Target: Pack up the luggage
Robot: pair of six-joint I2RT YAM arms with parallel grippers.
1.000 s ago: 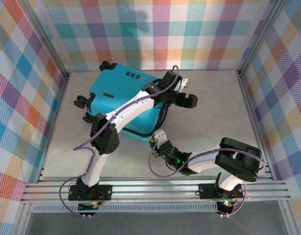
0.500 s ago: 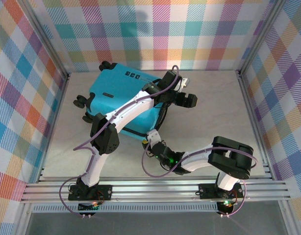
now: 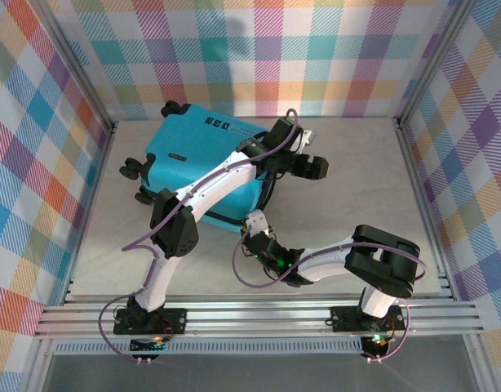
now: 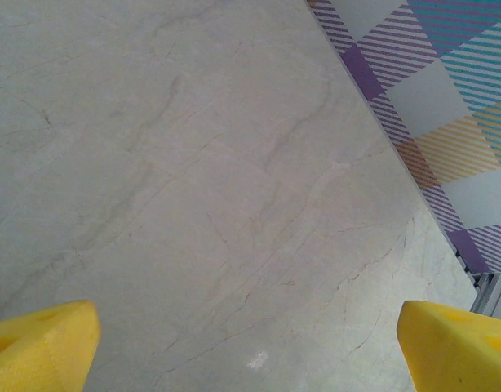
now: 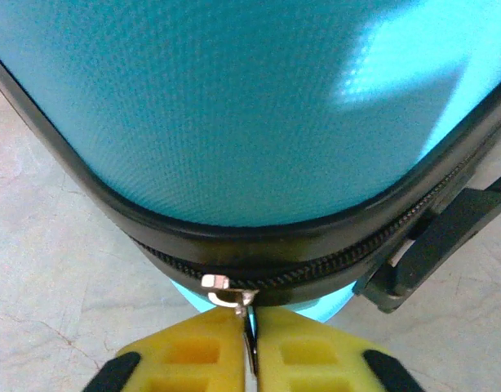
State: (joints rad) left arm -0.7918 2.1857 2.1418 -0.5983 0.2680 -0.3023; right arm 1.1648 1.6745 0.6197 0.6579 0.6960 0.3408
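The luggage (image 3: 193, 155) is a closed turquoise suitcase lying flat at the back left of the table, wheels to the left. In the right wrist view its shell (image 5: 234, 106) looms close, with the black zipper band (image 5: 332, 257) running below it. My right gripper (image 5: 252, 347) is shut on the metal zipper pull (image 5: 250, 331) that hangs from the slider (image 5: 220, 286) at the case's near corner (image 3: 252, 222). My left gripper (image 3: 314, 167) hovers open just past the case's right edge; its yellow fingertips (image 4: 46, 343) stand wide apart over bare table.
A black handle (image 5: 434, 245) juts from the case to the right of the zipper pull. Checked walls (image 4: 430, 98) enclose the table on three sides. An aluminium rail (image 3: 259, 314) with both arm bases runs along the near edge.
My right gripper has slid left and forward to the case's near corner and shut on the zipper pull. The case has shifted slightly to the left. The left arm has not moved.
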